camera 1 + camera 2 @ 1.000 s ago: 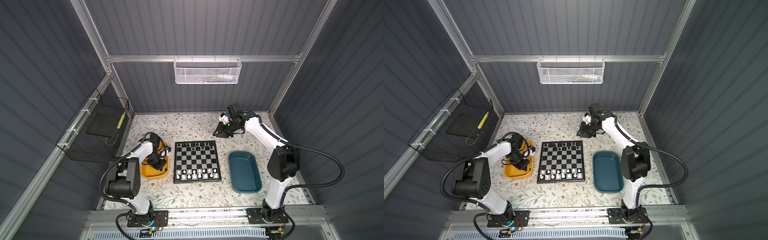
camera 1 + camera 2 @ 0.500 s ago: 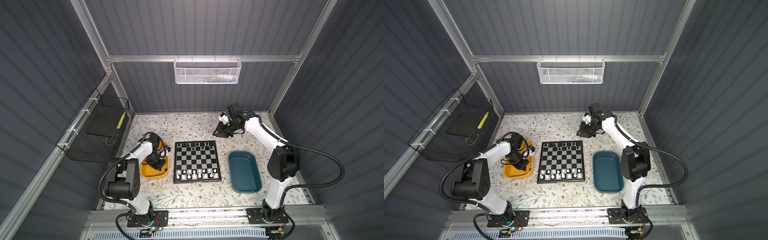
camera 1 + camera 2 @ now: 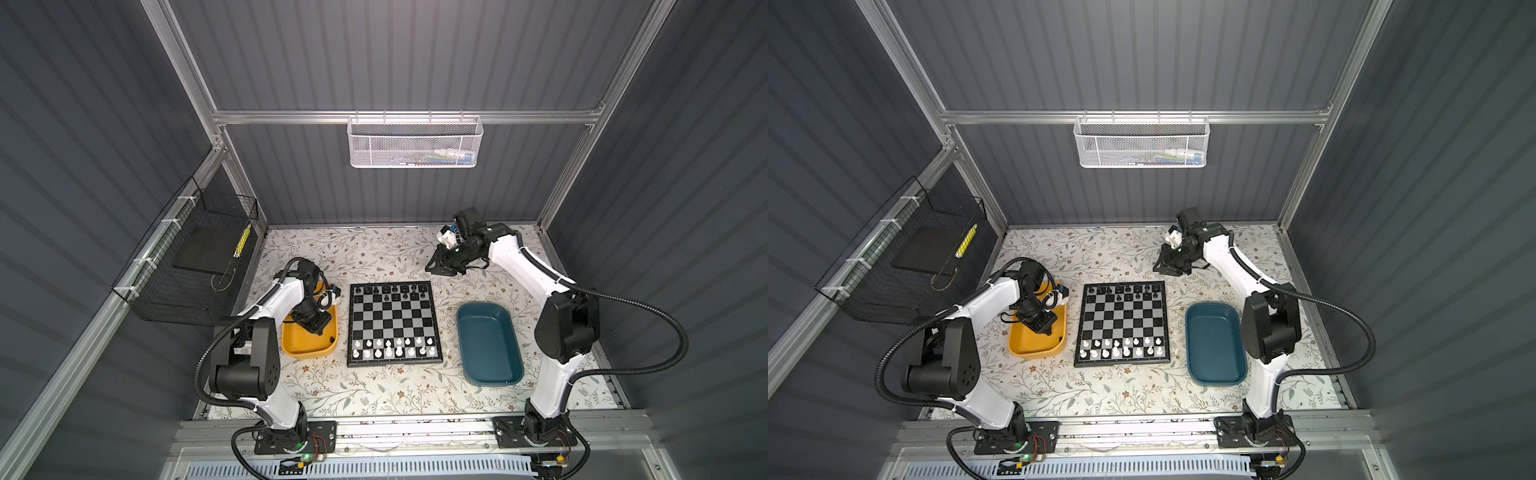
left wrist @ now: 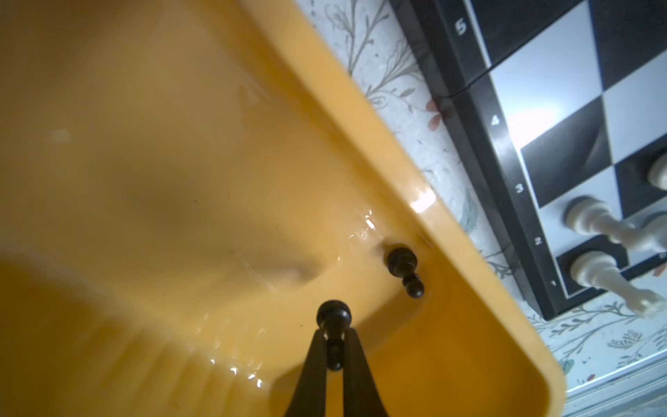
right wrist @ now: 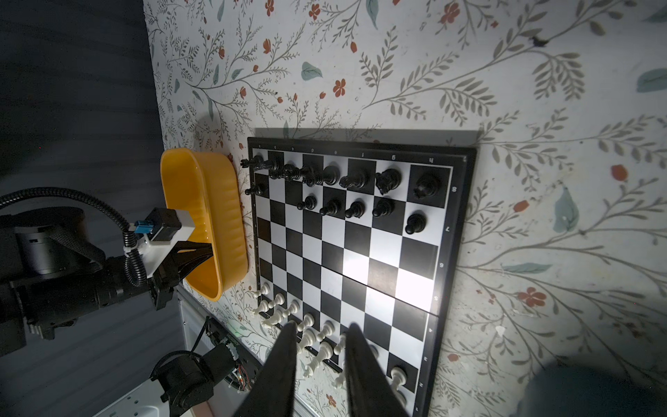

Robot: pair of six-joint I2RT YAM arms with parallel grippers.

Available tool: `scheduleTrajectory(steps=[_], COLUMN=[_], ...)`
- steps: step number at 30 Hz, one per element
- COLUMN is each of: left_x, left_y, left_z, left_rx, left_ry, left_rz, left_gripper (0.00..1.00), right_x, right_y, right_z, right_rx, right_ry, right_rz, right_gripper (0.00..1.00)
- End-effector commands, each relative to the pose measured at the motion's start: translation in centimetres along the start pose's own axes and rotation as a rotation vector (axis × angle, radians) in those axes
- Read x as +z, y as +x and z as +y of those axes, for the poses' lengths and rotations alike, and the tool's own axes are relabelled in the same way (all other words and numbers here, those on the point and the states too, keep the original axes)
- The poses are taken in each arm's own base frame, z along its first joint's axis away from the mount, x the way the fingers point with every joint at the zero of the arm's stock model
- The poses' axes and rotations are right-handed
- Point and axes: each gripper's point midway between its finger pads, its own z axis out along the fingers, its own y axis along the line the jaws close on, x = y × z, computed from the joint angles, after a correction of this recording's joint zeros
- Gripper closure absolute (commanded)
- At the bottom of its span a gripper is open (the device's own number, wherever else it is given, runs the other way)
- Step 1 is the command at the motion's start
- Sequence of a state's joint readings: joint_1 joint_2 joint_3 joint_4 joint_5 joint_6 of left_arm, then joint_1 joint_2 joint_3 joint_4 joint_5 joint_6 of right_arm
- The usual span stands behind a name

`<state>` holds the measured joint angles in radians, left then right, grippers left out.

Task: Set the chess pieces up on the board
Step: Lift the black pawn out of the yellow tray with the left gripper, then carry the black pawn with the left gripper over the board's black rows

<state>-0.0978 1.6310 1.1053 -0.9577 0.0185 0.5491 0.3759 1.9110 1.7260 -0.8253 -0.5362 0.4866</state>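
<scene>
The yellow tray is smooth, glossy plastic. The board has a mirror-shiny chequered face and a glossy black rim. The chess pieces look like smooth plastic; the black pawn has a faint sheen. The teal tray is sleek plastic. The desk wears a matt floral covering. The white basket is metal mesh, the black basket wire.

Board flat; chess pieces line both ends

The chess pieces are too small to tell by kind in both top views. In the left wrist view the yellow tray blurs and the board runs off frame.
</scene>
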Motion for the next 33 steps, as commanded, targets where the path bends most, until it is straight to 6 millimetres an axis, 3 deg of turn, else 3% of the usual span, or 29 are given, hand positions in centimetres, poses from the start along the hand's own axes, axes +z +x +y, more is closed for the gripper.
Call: scheduleTrajectory(steps=[1,8,28,33], left_x=[-0.9,-1.8,-5.8,-6.0], left_y=[0.0,-0.2,-4.6,-5.3], left_z=[0.1,0.3,2.6,2.3], left_rx=[0.002,0.002,0.008,0.044], left_ry=[0.005,0.009,-0.039,-0.044], left_rz=[0.006,0.015,-0.055,-0.06], left_gripper=[0.92,0.92,0.91,0.91], right_x=[-0.4,-0.3,0.3,0.2], right_y=[0.5,0.6,0.4,0.3], right_z=[0.7,0.6,0.5,0.6], right_rx=[-0.029,-0.039,-0.059,-0.066], right_ry=[-0.021,-0.025,-0.044,-0.049], right_rz=[0.002,0.003,0.001,-0.002], right_gripper=[0.73,0.73,0.73,0.73])
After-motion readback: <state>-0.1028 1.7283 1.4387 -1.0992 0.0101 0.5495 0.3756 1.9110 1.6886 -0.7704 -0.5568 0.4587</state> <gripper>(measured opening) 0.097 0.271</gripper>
